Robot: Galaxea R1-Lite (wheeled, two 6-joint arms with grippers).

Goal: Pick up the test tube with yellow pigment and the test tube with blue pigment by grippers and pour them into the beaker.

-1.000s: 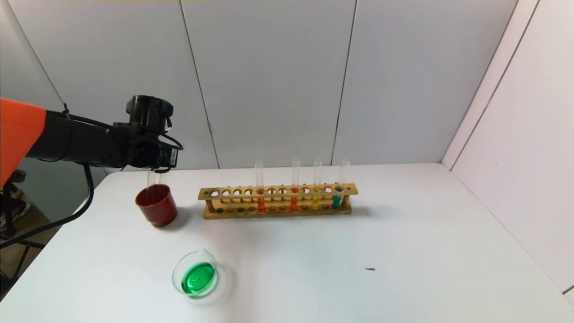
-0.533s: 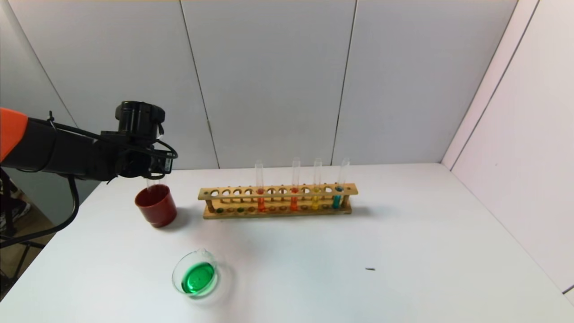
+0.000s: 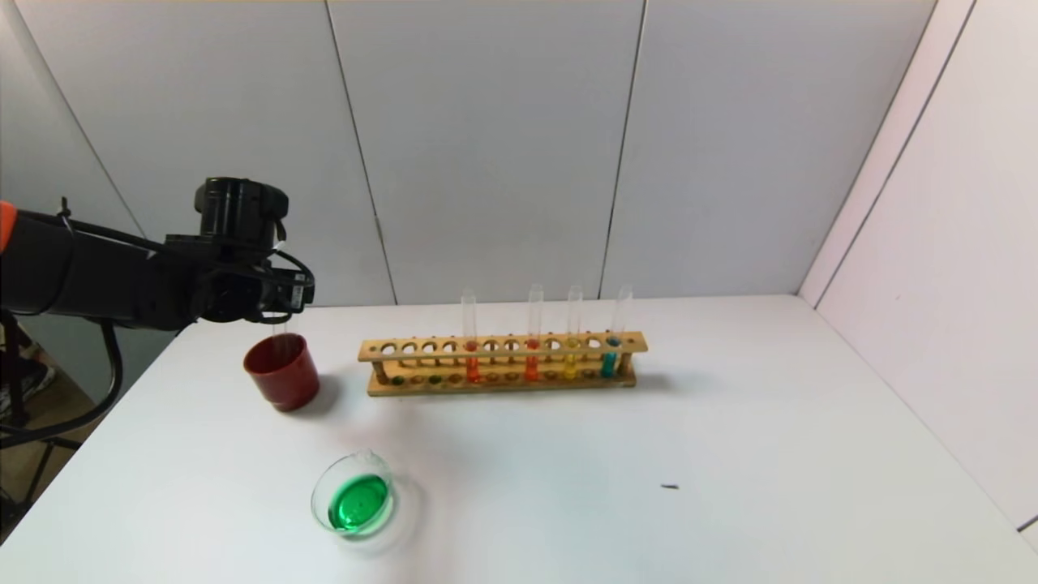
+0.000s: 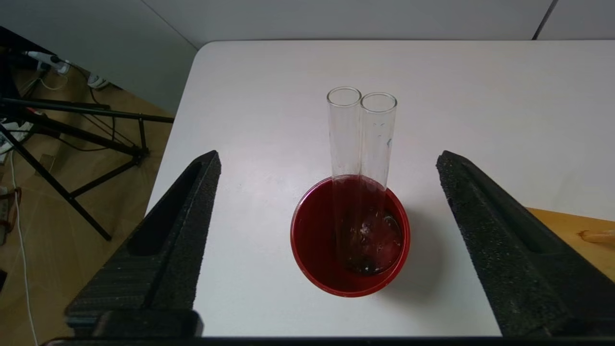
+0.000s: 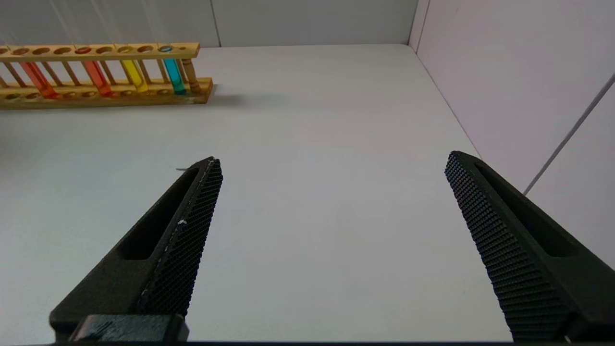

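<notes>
My left gripper [image 3: 282, 315] is open and empty, just above and left of a dark-red cup [image 3: 284, 380]. In the left wrist view its jaws [image 4: 327, 156] stand wide apart around the cup [image 4: 312, 245], clear of it. Two empty clear test tubes [image 4: 361, 139] lean together in that cup. The beaker [image 3: 318, 495] at the front left holds green liquid. A tube with yellow liquid [image 3: 571, 361] stands in the wooden rack [image 3: 503, 349]. No tube with bright blue liquid shows. My right gripper [image 5: 334, 161] is open and empty over the table's right side, out of the head view.
The rack also holds two orange-red tubes [image 3: 471, 365] and a teal tube [image 3: 608, 361] at its right end; it shows in the right wrist view [image 5: 96, 48] too. A small dark speck [image 3: 670, 487] lies on the table. Walls stand behind and to the right.
My left gripper has opened and moved slightly to the left, still just above the red cup. The two empty tubes stay in the cup. Nothing else has moved.
</notes>
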